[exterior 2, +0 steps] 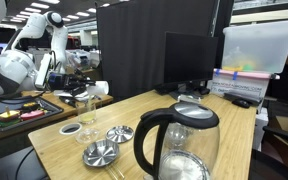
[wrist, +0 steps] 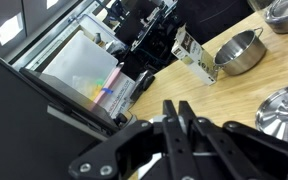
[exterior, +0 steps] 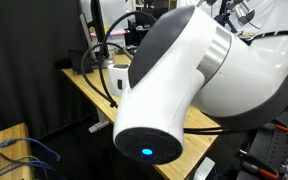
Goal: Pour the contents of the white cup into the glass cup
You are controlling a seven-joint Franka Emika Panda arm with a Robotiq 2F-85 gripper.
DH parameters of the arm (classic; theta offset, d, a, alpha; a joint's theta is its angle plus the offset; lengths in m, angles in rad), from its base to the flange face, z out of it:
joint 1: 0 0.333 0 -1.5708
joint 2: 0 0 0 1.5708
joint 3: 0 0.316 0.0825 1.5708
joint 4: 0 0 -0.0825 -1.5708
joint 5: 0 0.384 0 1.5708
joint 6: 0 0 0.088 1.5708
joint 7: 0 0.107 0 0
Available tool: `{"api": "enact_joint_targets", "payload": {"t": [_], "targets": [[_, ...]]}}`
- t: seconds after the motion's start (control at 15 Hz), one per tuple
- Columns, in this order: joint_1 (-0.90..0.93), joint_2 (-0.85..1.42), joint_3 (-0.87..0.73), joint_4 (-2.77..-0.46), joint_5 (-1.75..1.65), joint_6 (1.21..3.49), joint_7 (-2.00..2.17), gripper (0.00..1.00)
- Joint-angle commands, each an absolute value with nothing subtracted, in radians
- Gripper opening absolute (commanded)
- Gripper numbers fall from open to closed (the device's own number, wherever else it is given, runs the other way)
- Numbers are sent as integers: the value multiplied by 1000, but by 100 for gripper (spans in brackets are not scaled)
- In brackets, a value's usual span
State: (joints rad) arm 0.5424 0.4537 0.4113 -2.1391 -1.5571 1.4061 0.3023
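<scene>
A Franka arm [exterior 2: 29,45] rears above the far end of a wooden tabletop [exterior 2: 219,125] in an exterior view, with the pour already begun. The white cup [exterior 2: 101,89] is held in the gripper, tipped on its side above the table. The glass cup [exterior 2: 90,122] stands on the wood, on the side nearer the camera. Both are small in the picture and hard to make out in detail.

In the wrist view the hand [wrist: 175,106] has its fingers pressed together with the white cup's wall between them. It points out across the tabletop toward a metal bowl [wrist: 239,50] and a clear storage box [wrist: 79,75] rather than down at the glass cup, and only part of the white cup shows in that view. On that reading the white cup lies in the hand, its long axis roughly horizontal. The coming move would call for the fingers to keep their hold on the cup's wall.

A glass kettle [exterior 2: 174,145] fills the foreground, well apart from the cups. In an exterior view the arm's white joint housing [exterior: 164,90] blocks most of the scene
</scene>
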Motion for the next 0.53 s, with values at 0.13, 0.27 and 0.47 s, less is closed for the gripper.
{"api": "enact_joint_targets", "payload": {"t": [0.13, 0.27, 0.47], "targets": [[508, 455, 424, -2112, -1505, 1422, 342, 2], [492, 451, 430, -2106, -1452, 1451, 358, 2], [479, 447, 431, -2101, -1367, 1500, 383, 2]]}}
